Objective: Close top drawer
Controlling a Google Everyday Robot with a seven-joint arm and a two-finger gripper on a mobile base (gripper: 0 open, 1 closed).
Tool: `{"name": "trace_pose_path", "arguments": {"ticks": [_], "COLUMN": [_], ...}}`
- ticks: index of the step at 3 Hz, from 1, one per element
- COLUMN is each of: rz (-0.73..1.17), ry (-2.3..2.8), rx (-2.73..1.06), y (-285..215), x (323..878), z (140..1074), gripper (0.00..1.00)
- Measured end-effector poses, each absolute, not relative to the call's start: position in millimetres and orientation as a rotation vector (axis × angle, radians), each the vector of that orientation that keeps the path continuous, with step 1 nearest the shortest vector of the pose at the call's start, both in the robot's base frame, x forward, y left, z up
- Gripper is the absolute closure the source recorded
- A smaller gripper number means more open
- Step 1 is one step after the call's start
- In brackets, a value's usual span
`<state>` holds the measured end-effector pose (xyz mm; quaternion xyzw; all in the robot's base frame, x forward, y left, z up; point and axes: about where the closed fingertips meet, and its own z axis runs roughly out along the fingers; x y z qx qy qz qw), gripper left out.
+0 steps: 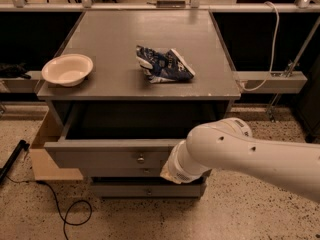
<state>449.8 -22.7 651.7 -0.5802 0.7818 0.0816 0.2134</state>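
The top drawer (pixel 95 158) is pulled out from the grey cabinet, and its deep grey box shows empty and dark. Its small round metal knob (pixel 140 159) sits at the centre of the flat front panel. My gripper (pixel 166 173) is at the drawer front's lower edge, just right of the knob, and is mostly hidden behind my white wrist (pixel 192 156). My white arm (pixel 260 159) comes in from the right.
On the cabinet top (pixel 150 49) lie a white bowl (pixel 67 69) at the left and a crumpled blue chip bag (pixel 162 64) in the middle. Two narrower drawer fronts (pixel 145 189) sit below. A cardboard box (pixel 47 154) and a black cable (pixel 65 209) are on the floor at the left.
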Motion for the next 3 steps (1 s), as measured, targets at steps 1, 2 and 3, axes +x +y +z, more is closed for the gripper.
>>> {"name": "trace_pose_path", "arguments": {"ticks": [1,2,3], "rz": [0.226,0.232,0.269], "ry": [2.182,2.193,2.121], "rx": [-1.594,-1.583,-1.579], "y": [-31.3,-38.4,-35.3], "x": [464.0,477.4,495.4], "z": [652.2,648.9,653.8], "gripper": [0.99,1.00,1.00]}}
